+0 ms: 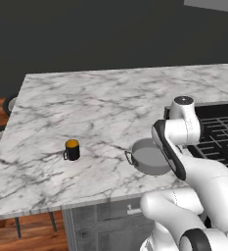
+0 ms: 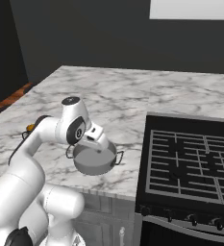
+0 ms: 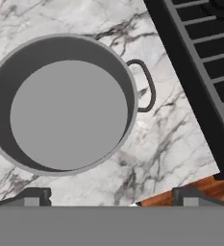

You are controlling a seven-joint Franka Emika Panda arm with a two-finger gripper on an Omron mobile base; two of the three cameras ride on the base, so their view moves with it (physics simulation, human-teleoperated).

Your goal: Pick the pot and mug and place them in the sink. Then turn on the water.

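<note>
Two task items on the marble counter (image 1: 86,108), listed left to right. Mug (image 1: 72,150): black, orange top, upright near the counter's left front, well apart from the pot. Pot (image 1: 149,158): grey metal, loop handles, empty, near the front edge, just beside the black stove (image 2: 190,163). Gripper (image 3: 111,194): above the pot, fingertips (image 3: 34,196) spread wide, holding nothing.
</note>
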